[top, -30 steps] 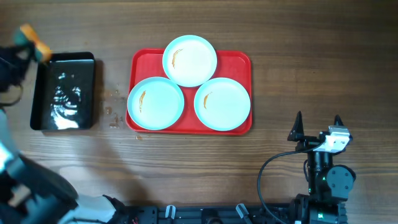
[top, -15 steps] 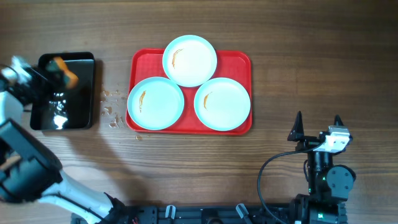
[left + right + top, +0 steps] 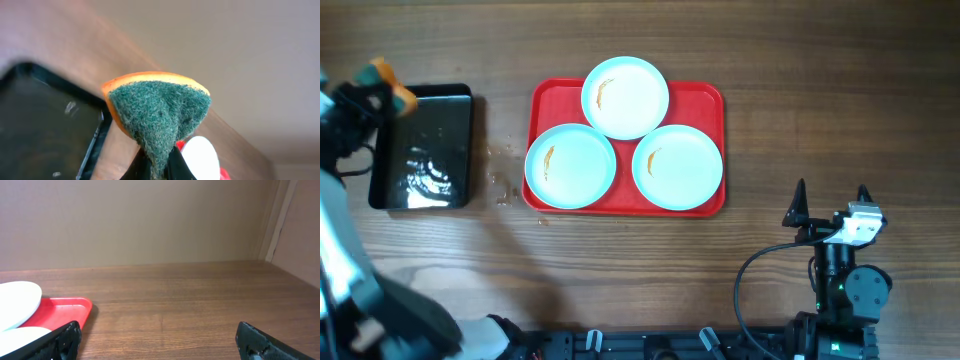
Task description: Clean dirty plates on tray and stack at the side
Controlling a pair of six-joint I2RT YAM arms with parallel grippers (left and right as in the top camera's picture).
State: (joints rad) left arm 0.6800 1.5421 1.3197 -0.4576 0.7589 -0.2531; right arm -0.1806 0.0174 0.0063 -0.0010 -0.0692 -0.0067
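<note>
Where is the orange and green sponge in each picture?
Overhead: the sponge is at the far left, by the top-left corner of the black pan.
Left wrist: it fills the middle, green side facing the camera, pinched from below by the left tool.
Right wrist: not in it.
Shared landmark: the red tray, a sliver under the sponge, and bottom left.

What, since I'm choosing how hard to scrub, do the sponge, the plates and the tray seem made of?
The sponge: orange foam with a green fibrous scouring face, matted and fuzzy. The plates: smooth, white, faintly glossy; ceramic or melamine, cannot tell which. The tray: likely moulded plastic, uniform red with rounded corners and a low rim.
</note>
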